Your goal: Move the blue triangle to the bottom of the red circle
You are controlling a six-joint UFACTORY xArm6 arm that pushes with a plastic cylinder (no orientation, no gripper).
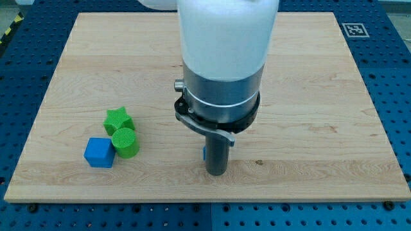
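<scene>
My tip (216, 173) rests on the tabletop (321, 96); no hand on this rig, so nothing is gripped. A blue sliver (203, 153), possibly the blue triangle, touches the rod's left. Red circle not visible. Risk: pushing blind, wrong heading. 3 blocks sit well left: green star (118, 119), green cylinder (125, 142), blue cube (99, 153).

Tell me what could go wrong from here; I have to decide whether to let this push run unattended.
1. The arm body hides most of the board centre: only a blue sliver shows beside my tip, and no red circle is visible, so contact and target cannot be checked.
2. Pushed off-centre, that block could slip around the rod.
3. It sits near the wooden board's bottom edge; a downward push might send it off.
</scene>
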